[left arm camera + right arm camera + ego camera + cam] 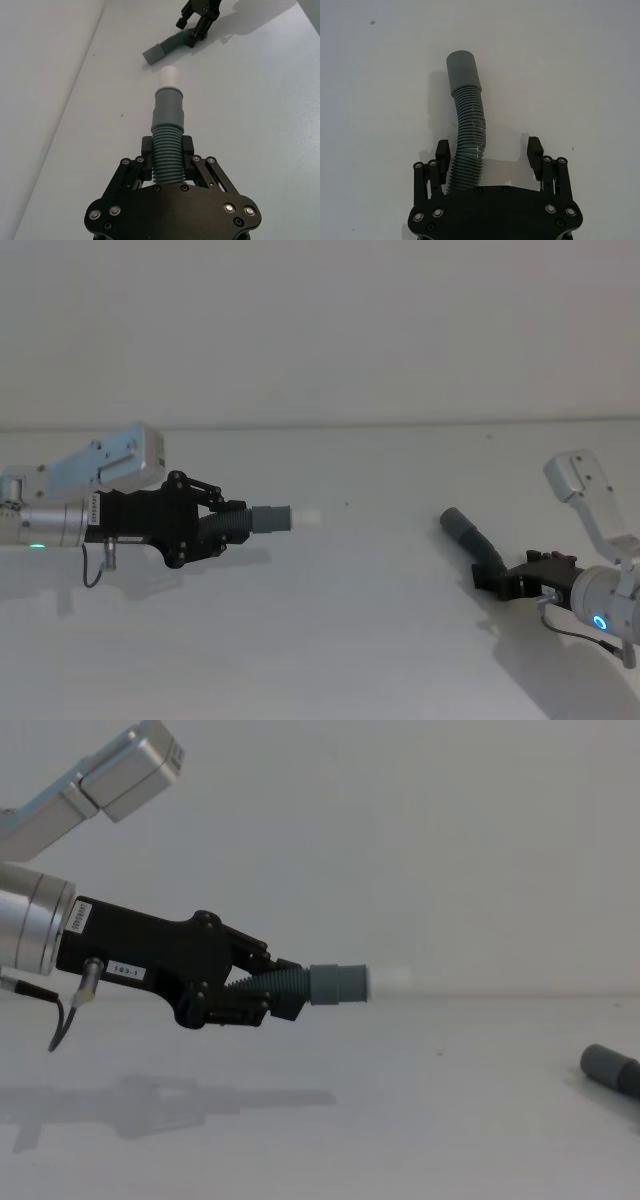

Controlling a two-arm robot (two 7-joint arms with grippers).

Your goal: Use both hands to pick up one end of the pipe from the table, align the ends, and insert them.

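— Where is the left gripper (pixel 225 525)?

— Above the table (pixel 380 640), toward its left edge, lifted clear with its shadow on the surface below. Its fingers are clamped on the corrugated part of the first hose piece (pixel 232 522).

— Which way does that piece point?

— Roughly level, toward the table's right edge. Its grey cuff (pixel 338 983) sticks out past the fingertips, with the whitish tip (pixel 392 982) leading.

— And the second hose piece (pixel 470 125)?

— It lies on the table toward the right edge, well apart from the first. It curves gently, and its plain cuff end (pixel 463 70) points back toward the left gripper.

— Is the right gripper (pixel 489 147) holding it?

— No. Its fingers stand wide, one on either side of the corrugated end. The hose runs just beside one finger (pixel 443 150), with a clear gap to the other.
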